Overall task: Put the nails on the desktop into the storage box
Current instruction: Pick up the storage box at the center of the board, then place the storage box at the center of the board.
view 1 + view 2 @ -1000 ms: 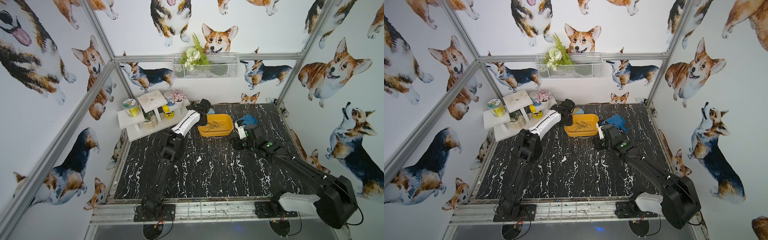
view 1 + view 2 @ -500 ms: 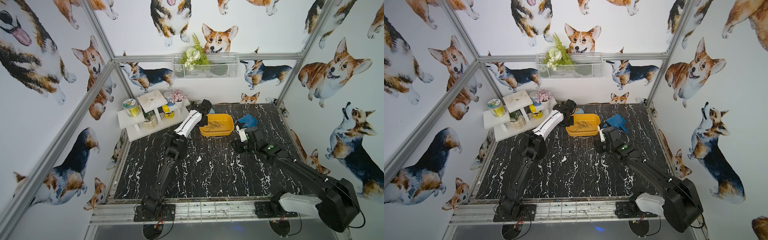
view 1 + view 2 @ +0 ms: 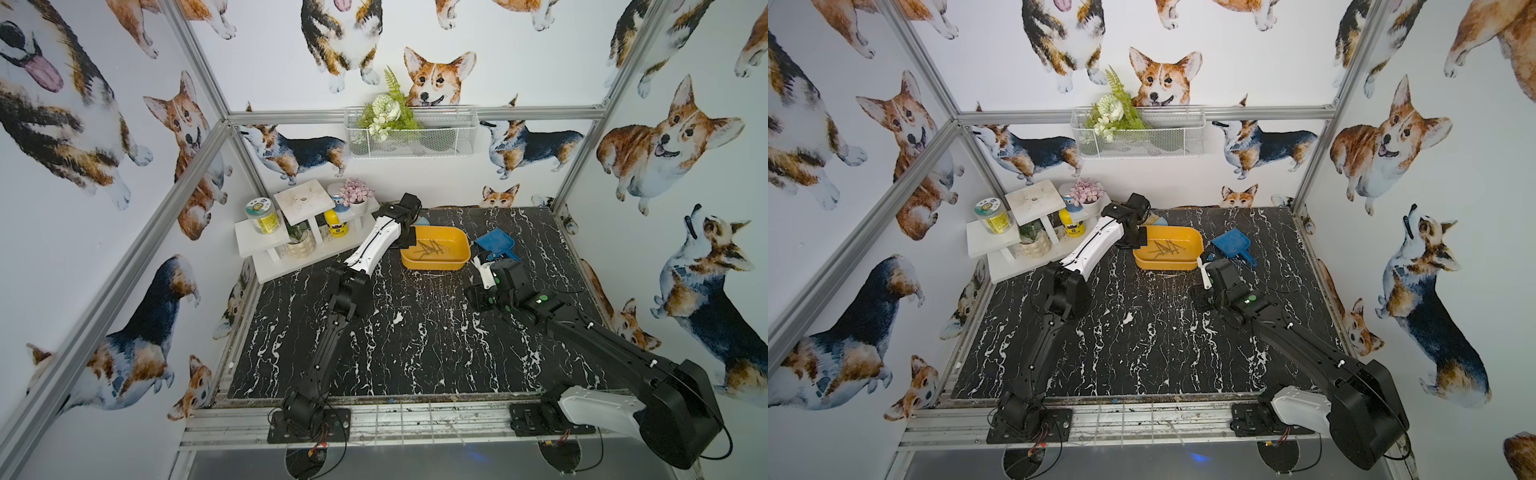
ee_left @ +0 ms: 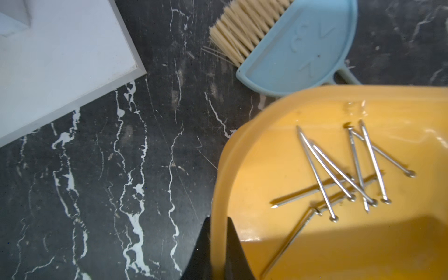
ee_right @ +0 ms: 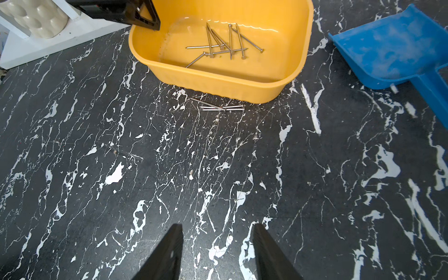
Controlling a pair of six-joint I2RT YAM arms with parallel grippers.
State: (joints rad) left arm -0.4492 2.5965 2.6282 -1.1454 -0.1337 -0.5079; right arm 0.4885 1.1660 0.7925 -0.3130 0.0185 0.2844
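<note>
Nails (image 5: 221, 106) lying on the desktop (image 5: 121, 145) just beside the storage box (image 5: 218, 80), whose rim is clamped by the left gripper (image 4: 218, 225), should next be reached by the parted, empty right gripper (image 5: 217, 225).

Loose nails (image 5: 221, 107) beside storage box (image 5: 218, 80)

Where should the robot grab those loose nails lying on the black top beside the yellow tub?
Probably at mid-shaft, from straight above. The loose nails lie flat and nearly parallel on the desktop, alongside the storage box wall, so a pinch across the shafts could catch the whole bunch. The open right hand faces them.
</note>
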